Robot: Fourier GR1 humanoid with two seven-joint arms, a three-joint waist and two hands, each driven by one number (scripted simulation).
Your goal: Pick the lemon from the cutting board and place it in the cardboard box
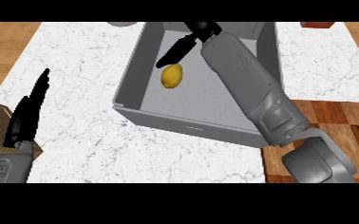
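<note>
Your lemon point(172, 76), yellow and oval, is lying on the floor of the grey box point(133, 83), near its left wall. Your right hand point(184, 47) is hovering just above it with fingers released and straight, grasping nothing. Your left hand point(28, 111) is resting open at the lower left. The box is sitting on a white marble counter point(77, 61), with a wooden cutting board point(329, 114) lying at the right.

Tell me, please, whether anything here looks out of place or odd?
Nothing stands out. The lemon lies intact inside the box, just below the right robot hand, whose fingers are straight. The left robot hand rests open at the left edge.
</note>
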